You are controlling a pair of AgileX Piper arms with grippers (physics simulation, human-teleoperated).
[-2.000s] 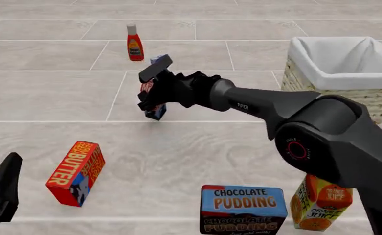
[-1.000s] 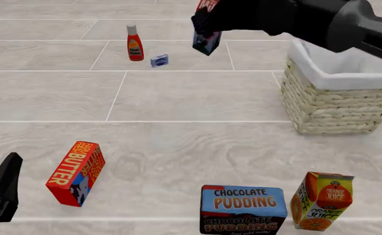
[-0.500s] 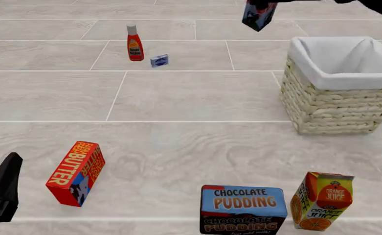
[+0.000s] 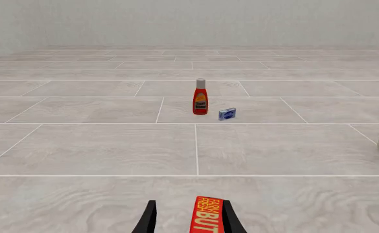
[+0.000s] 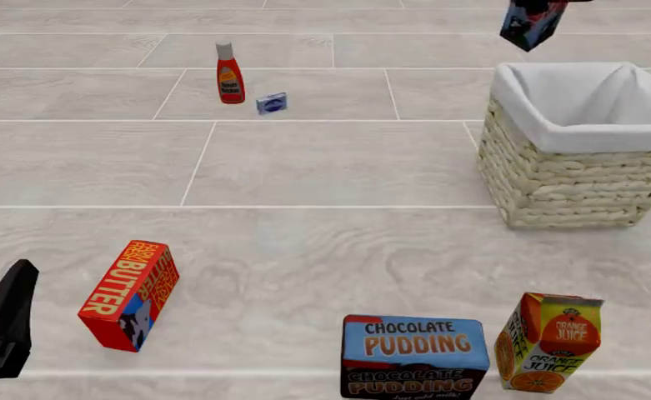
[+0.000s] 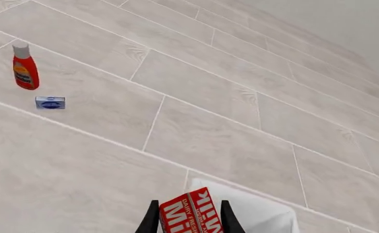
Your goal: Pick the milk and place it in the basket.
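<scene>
The milk (image 5: 528, 25), a red carton with a dark blue lower part, hangs tilted at the top edge of the front view, just above the far-left rim of the basket (image 5: 570, 167). Most of the arm holding it is out of that frame. In the right wrist view my right gripper (image 6: 189, 219) is shut on the milk (image 6: 187, 213), with the basket's white lining (image 6: 260, 216) right below it. My left gripper (image 5: 2, 327) rests low at the front left, open and holding nothing, with its fingers (image 4: 148, 222) apart.
A butter box (image 5: 131, 293) lies tilted just right of the left gripper. A chocolate pudding box (image 5: 414, 354) and an orange juice carton (image 5: 548, 342) stand at the front. A ketchup bottle (image 5: 229, 73) and a small blue box (image 5: 272, 103) sit far back.
My right gripper lifted the milk from the floor near the small blue box and carried it up and to the right, to just over the basket. The left arm has not moved.
</scene>
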